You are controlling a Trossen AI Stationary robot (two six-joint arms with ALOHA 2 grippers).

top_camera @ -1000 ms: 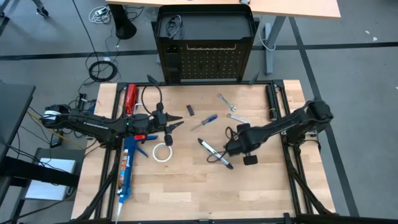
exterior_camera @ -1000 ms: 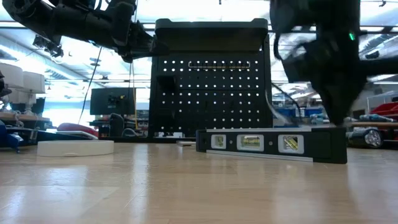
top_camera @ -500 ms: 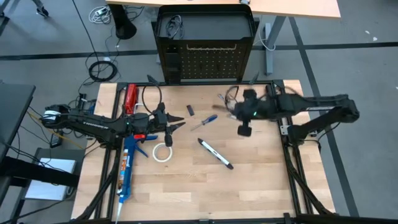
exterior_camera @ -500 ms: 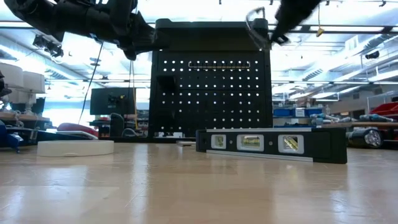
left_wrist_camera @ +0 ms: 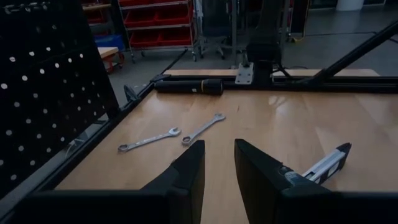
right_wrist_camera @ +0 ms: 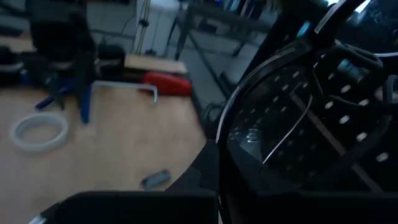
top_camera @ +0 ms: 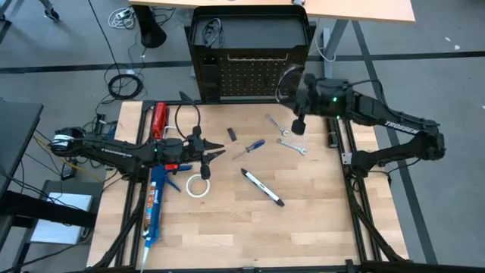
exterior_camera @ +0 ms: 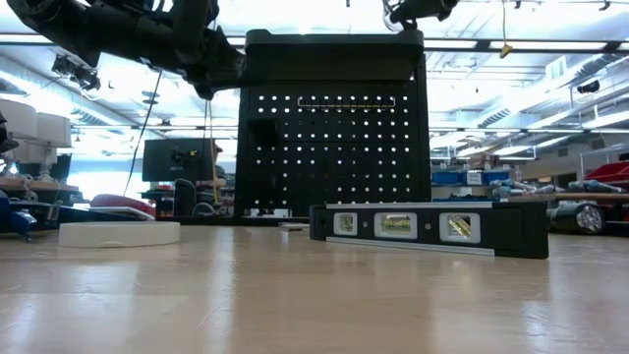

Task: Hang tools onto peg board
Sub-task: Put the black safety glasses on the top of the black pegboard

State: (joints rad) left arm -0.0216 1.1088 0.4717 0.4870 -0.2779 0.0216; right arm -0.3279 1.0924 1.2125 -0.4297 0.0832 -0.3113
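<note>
My right gripper [top_camera: 297, 89] is shut on black-framed safety glasses [top_camera: 286, 79], high up before the right part of the black peg board [top_camera: 254, 76]. My left gripper [top_camera: 215, 154] hovers open over the table's left side, with nothing between its fingers [left_wrist_camera: 219, 167]. Flat on the wood lie two silver wrenches [top_camera: 274, 123] [top_camera: 292, 145], a blue-handled screwdriver [top_camera: 248, 149], a white tape roll [top_camera: 198, 186] and a black-and-white pen-like tool [top_camera: 262, 187]. A black cable loop [top_camera: 186, 117] lies by the left arm. My right gripper holds the safety glasses, whose lens and dark frame [right_wrist_camera: 249, 124] stand just ahead of its fingers [right_wrist_camera: 211, 177]. The gripper's own body hides which part is pinched. The fingers come nearly level from the table's right side. The glasses are lifted clear of the table.
A long blue caulking gun [top_camera: 154, 208] and a red-handled tool [top_camera: 159, 120] lie along the left edge. A small dark piece [top_camera: 233, 134] sits near the screwdriver. Black rails [top_camera: 333, 125] run along the table's sides. Bare wood fills the near half.
My right gripper has risen from beside the pen-like tool and swung toward the far edge and the peg board, tipping from pointing down to nearly level. It stays shut. The safety glasses have gone up with it, clear of the table.
</note>
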